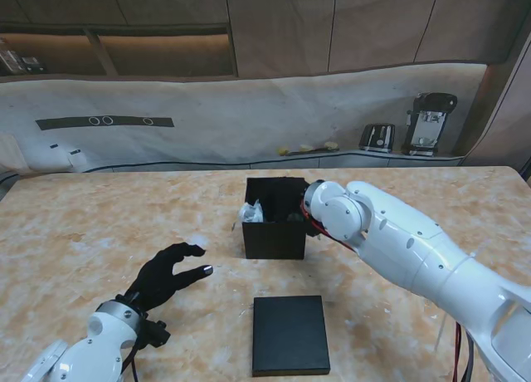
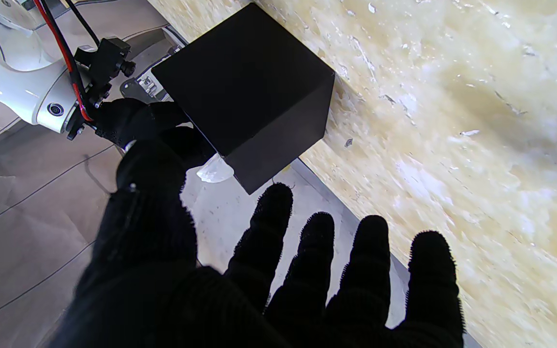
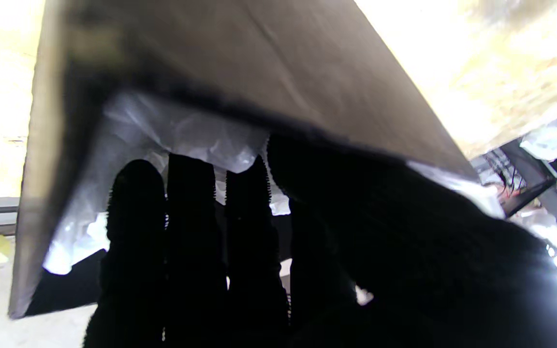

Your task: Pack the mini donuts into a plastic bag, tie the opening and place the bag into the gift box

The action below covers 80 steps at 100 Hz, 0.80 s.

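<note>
The gift box (image 1: 275,231) stands on the tabletop (image 1: 99,224), and the plastic bag (image 1: 252,211) lies in it at its left side. The lid (image 1: 289,335) lies flat, nearer to me. The left hand (image 1: 168,273) is left of the lid; the right hand (image 1: 300,215) reaches into the box.

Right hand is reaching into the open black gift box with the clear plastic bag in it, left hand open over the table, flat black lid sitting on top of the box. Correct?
Not quite: the flat black lid is not on the open black gift box. In the stand view it lies flat on the table, nearer to me than the box. The rest holds: the right hand reaches into the box, where the clear plastic bag sits, and the left hand is open over the table.
</note>
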Each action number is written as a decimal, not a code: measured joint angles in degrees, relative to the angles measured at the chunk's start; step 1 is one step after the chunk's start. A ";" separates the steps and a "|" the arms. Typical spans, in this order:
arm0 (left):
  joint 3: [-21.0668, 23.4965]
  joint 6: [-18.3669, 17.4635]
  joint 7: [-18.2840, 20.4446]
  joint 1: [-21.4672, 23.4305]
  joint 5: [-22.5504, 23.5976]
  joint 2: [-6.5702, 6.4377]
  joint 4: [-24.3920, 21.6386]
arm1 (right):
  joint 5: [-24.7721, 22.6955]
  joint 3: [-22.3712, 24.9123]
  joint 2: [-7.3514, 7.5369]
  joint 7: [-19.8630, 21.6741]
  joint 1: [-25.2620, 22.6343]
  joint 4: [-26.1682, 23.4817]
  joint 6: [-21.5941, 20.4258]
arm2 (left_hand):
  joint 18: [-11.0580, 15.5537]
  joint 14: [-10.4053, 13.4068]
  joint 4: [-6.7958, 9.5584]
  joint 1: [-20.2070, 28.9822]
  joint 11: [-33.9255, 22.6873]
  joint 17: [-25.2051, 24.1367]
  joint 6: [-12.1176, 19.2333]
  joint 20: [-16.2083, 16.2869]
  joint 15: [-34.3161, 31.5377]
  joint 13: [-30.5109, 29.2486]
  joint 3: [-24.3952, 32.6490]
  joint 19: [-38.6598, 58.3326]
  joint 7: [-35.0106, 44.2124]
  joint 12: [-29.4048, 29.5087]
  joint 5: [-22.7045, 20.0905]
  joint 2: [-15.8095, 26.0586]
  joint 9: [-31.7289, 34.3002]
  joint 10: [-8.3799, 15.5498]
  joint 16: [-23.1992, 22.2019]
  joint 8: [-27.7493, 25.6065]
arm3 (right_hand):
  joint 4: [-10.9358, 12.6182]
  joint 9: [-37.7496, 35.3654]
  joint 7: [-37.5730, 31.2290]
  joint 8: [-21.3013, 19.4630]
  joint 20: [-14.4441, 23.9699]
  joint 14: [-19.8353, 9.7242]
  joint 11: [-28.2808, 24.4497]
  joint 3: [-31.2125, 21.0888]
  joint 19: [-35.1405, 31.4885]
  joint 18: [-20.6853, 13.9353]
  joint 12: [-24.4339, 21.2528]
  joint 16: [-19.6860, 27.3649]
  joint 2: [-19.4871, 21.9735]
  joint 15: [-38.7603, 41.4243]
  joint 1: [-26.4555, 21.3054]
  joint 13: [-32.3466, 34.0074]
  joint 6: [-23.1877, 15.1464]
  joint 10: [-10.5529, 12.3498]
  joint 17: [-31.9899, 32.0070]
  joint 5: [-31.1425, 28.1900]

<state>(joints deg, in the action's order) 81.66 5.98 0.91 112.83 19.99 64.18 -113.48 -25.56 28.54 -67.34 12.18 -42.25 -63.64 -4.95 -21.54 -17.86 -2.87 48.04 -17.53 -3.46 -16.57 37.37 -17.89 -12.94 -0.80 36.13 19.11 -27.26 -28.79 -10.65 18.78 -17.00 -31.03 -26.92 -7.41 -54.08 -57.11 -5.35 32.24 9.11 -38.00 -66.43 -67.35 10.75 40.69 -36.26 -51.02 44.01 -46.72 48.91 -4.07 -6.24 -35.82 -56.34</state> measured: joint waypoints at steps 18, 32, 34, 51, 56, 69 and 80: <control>0.08 -0.04 -0.07 0.09 -0.10 0.01 -0.01 | -0.55 -2.63 -0.25 1.23 2.54 1.70 -1.75 | 0.00 0.00 0.00 0.00 0.00 0.00 0.00 0.00 0.00 0.00 0.00 0.00 0.00 0.00 0.00 0.00 0.00 0.00 0.00 0.00 | 0.00 0.00 1.39 0.01 -0.01 -0.15 0.88 -0.34 0.63 -0.44 -0.05 0.00 0.59 -1.34 -0.06 0.00 0.05 0.48 0.18 -0.02; 0.15 -0.09 -0.04 0.10 -0.13 0.01 -0.01 | -0.89 -5.02 -0.33 3.05 4.58 2.66 -2.95 | 0.00 0.00 0.00 0.00 -0.01 0.00 0.00 0.00 0.00 0.00 0.00 0.00 0.00 0.00 0.00 0.00 0.00 0.00 0.00 0.00 | -0.01 0.00 2.68 0.01 -0.01 -1.02 1.71 -0.78 1.21 -1.30 -0.08 0.00 1.69 -2.84 -0.08 -0.12 0.08 1.19 1.32 -0.03; 0.16 -0.10 -0.03 0.10 -0.13 0.01 -0.01 | -0.87 -5.17 -0.37 3.35 4.80 2.78 -3.03 | 0.00 0.00 0.00 0.00 -0.01 0.00 0.00 0.00 0.00 0.00 0.00 0.00 0.00 0.00 0.00 0.00 0.00 0.00 0.00 0.00 | -0.01 0.00 2.82 0.01 -0.01 -1.21 2.16 -0.78 1.21 -1.45 -0.04 0.00 1.69 -3.25 -0.08 -0.19 0.08 1.24 1.44 -0.03; 0.20 -0.13 0.02 0.10 -0.08 0.01 -0.01 | 0.07 -5.08 -0.64 4.05 5.26 3.22 -2.97 | 0.00 0.01 0.00 0.00 -0.01 0.00 0.00 0.00 0.00 0.00 0.00 0.00 0.00 0.00 0.00 0.00 0.00 0.00 0.00 0.00 | -0.01 0.30 3.93 -0.48 -0.01 -1.51 4.41 -0.02 1.36 -1.57 -0.03 0.24 3.62 -5.05 -0.04 -1.27 -0.36 1.50 4.18 0.69; 0.21 -0.15 0.02 0.09 -0.07 0.01 -0.01 | 0.07 -4.41 -0.64 3.98 4.94 3.06 -2.90 | 0.00 0.01 0.00 0.00 -0.01 0.00 0.00 0.00 0.00 0.00 0.00 0.00 0.00 0.00 0.00 0.00 0.00 0.00 0.00 0.00 | 0.00 0.66 3.99 -0.52 -0.01 -1.91 5.32 0.66 1.51 -1.57 -2.05 0.63 3.62 -5.63 -0.03 -2.05 -0.35 1.50 4.84 1.70; 0.21 -0.27 0.06 0.08 -0.07 0.01 -0.01 | -0.81 -1.73 0.07 3.97 3.30 0.68 -2.53 | 0.00 0.01 0.00 0.01 -0.01 0.00 0.00 0.00 0.00 0.00 0.00 0.00 0.00 0.00 0.00 0.00 0.00 0.00 0.00 0.00 | 0.54 4.58 4.02 -0.52 0.02 -2.10 5.83 3.90 1.91 -1.40 -5.35 3.65 5.92 -7.77 0.85 -4.46 -0.68 1.50 6.11 4.97; 0.21 -0.42 0.06 0.07 -0.07 0.01 0.00 | -3.03 1.29 0.94 3.57 1.20 -2.50 -1.82 | 0.00 0.01 0.00 0.01 -0.01 0.00 0.00 0.00 0.00 0.00 0.00 0.00 0.00 0.00 0.00 0.00 0.00 0.00 0.00 0.00 | 2.51 7.50 8.63 -2.44 0.78 -2.10 5.82 4.44 1.91 -0.99 -6.54 5.35 7.90 -8.79 1.99 -6.27 -0.72 1.42 7.30 6.79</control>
<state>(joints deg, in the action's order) 81.87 5.56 0.97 112.90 19.92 64.20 -113.48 -28.59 29.83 -66.40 15.76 -41.05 -66.14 -6.77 -21.54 -17.85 -2.87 48.05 -17.53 -3.46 -16.57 37.37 -17.89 -12.94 -0.80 36.13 19.11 -27.26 -28.79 -10.65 18.78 -17.00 -31.03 -26.93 -4.90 -46.59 -48.48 -7.79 33.02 7.00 -32.18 -62.00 -65.43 9.76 34.16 -30.91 -43.12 35.22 -44.73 42.64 -4.79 -4.83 -28.52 -49.55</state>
